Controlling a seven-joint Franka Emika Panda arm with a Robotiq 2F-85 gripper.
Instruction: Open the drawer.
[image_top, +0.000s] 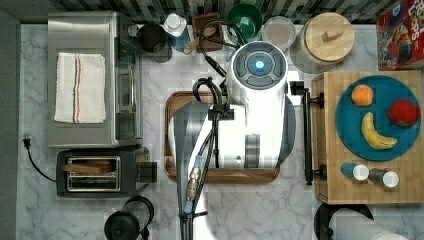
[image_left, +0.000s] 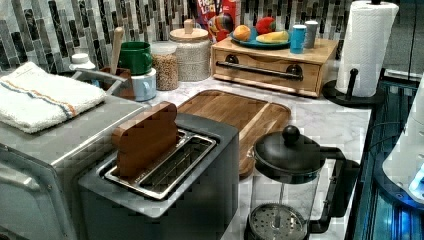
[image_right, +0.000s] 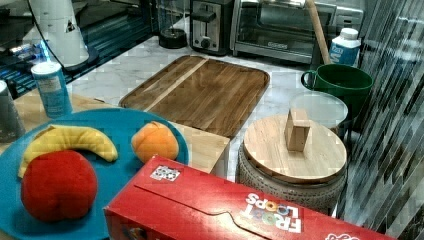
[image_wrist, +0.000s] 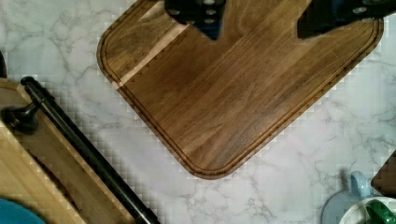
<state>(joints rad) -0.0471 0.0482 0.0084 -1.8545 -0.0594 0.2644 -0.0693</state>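
The drawer (image_left: 260, 79) sits shut in its pale wooden cabinet (image_left: 320, 52) at the back of the counter in the left view. Its long black bar handle (image_left: 262, 70) runs across the front. In the top view the handle (image_top: 307, 135) lies along the cabinet's left side, just right of the arm. The wrist view has the handle (image_wrist: 88, 151) running diagonally beside marble. My gripper (image_wrist: 258, 33) hangs open above the brown wooden tray (image_wrist: 233, 93), with nothing between its black fingers (image_wrist: 201, 11). It is apart from the handle.
A teal plate (image_top: 350, 130) of toy fruit and two shakers (image_top: 372, 174) rest on the cabinet. A paper towel roll (image_left: 365, 45) stands beside it. Jars (image_top: 327, 37), a green mug (image_top: 245, 20) and a cereal box (image_top: 400, 35) line the back. Toaster (image_top: 95, 172), oven (image_top: 90, 80) and French press (image_left: 285, 190) stand on the tray's far side from the cabinet.
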